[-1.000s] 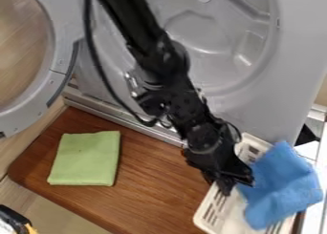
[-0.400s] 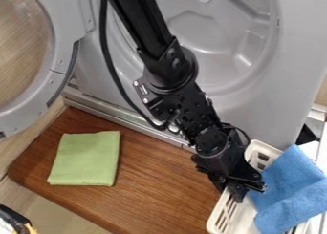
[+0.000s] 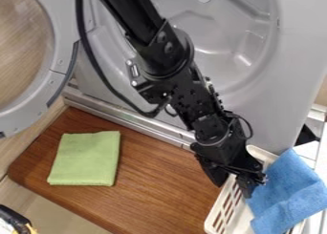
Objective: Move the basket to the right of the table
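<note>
1. Compared with a second ago, my basket [image 3: 239, 218] sits farther right and slightly lower in the camera view, with the blue cloth [image 3: 287, 190] in it carried along. Against the latest earlier frame, both have come back slightly left and down.
2. My arm [image 3: 166, 49] has shifted too: its upper part swung right, then back left, while my gripper [image 3: 248, 185] ended up farther right than where it began. The green cloth [image 3: 84, 159] has stayed put.
3. I have the gripper at the basket's left side, over the rim and beside the blue cloth. It is released, not clenched on the rim.
4. The basket is at the lower right of the view, at the right end of the table [image 3: 153, 180]. It looks like off-white plastic, with long slots through its wall.
5. The blue cloth is soft and rumpled, draped over the basket's right side. The green one is folded into a neat, near-square pad, lying flat on the table's left part.
6. The table has brown wood grain and a rounded left corner. Behind it I see a smooth grey machine [image 3: 281, 94] with a moulded round recess and an open, ring-shaped door [image 3: 60, 70].
</note>
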Motion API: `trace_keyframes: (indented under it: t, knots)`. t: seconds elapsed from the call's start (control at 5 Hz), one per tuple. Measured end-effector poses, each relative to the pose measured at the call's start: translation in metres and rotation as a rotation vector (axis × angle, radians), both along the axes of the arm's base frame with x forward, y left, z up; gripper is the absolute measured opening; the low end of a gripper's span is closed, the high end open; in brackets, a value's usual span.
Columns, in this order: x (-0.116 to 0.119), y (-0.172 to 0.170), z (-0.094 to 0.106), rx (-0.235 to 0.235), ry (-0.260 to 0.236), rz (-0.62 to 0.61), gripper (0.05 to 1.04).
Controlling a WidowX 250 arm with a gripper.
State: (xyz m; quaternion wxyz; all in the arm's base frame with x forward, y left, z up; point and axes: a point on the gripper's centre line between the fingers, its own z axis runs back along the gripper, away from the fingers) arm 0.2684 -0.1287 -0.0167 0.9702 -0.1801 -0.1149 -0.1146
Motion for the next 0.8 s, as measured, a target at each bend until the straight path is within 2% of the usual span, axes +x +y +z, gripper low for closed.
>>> trace_keyframes:
  t: [0.2, 0.4, 0.6, 0.8]
  knots:
    - [-0.003, 0.0, 0.007, 0.016, 0.008, -0.018, 1.013]
    - [-0.007, 0.0, 0.029, 0.081, 0.007, -0.064, 1.009]
    - [-0.01, 0.004, 0.052, 0.176, -0.001, -0.154, 1.003]
    - [-0.01, 0.004, 0.053, 0.179, 0.0, -0.154, 1.001]
